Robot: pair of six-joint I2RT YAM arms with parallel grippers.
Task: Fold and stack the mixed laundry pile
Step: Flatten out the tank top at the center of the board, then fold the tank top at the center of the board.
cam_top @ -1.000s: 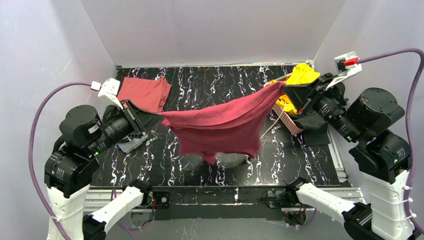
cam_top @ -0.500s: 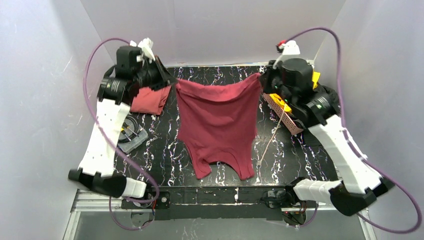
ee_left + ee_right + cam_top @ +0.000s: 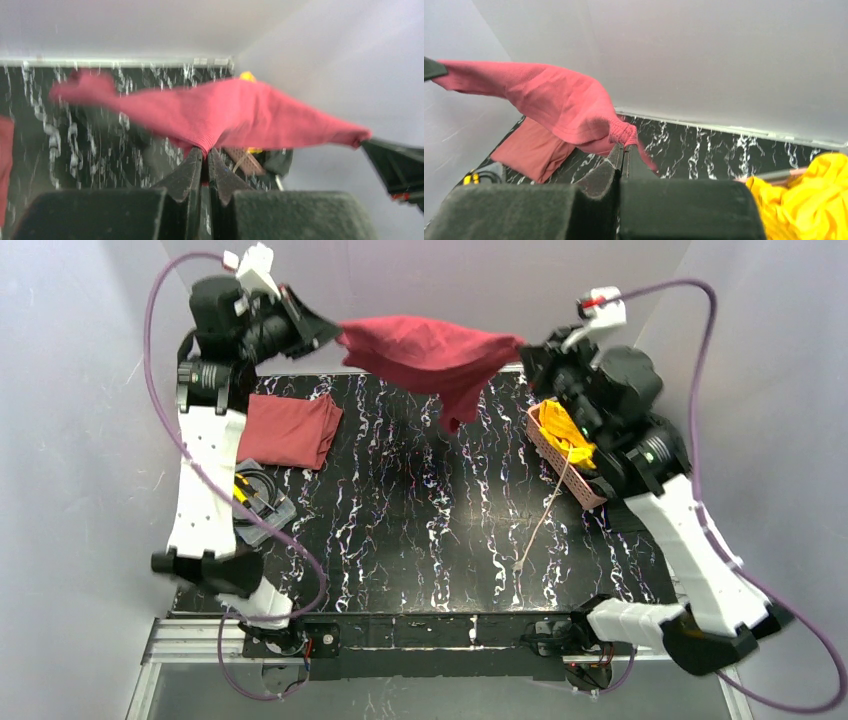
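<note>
A dark maroon garment (image 3: 430, 350) hangs stretched in the air above the table's far edge, bunched between both grippers. My left gripper (image 3: 335, 335) (image 3: 205, 152) is shut on its left corner. My right gripper (image 3: 522, 348) (image 3: 624, 147) is shut on its right corner, at a ribbed hem. The cloth (image 3: 240, 112) (image 3: 559, 100) looks blurred in the left wrist view. A folded salmon-red garment (image 3: 290, 428) (image 3: 534, 150) lies flat at the back left. A bright yellow garment (image 3: 570, 440) (image 3: 814, 200) sits in the basket at the right. A charcoal-black cloth (image 3: 278, 161) lies beside that basket.
The pink lattice basket (image 3: 553, 455) stands tilted at the right, under my right arm. A thin cream cord (image 3: 540, 520) trails from it toward the table's middle. A clear case with yellow-and-black cables (image 3: 255, 505) lies at the left. White walls close in on three sides of the black marbled table (image 3: 420, 510).
Both arms have reached toward the back wall. The maroon garment, hanging down over the table half a second ago, is now swung up and held high and bunched.
</note>
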